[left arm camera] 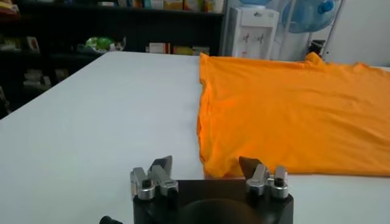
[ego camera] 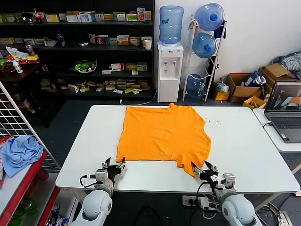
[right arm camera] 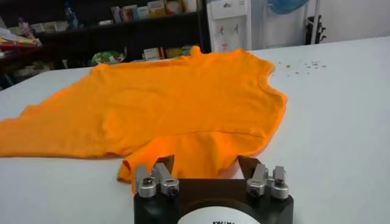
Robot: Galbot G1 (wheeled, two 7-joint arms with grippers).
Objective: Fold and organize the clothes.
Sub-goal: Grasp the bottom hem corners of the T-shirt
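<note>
While the broad white table (ego camera: 244, 150) carries it, the bright orange short-sleeved cotton T-shirt (ego camera: 162, 134) lies spread flat across the middle. To fold cleanly, each arm should probably pinch a near corner together. Left pincer (ego camera: 116, 166) and right pincer (ego camera: 203, 169) hover open at the near hem, empty.

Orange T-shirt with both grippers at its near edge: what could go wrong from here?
1. The orange T-shirt lies uneven: a flap hangs lower near the right gripper, so the two grasps may lift mismatched edges and fold crooked.
2. The left gripper, open, straddles the corner but may pinch only table.
</note>
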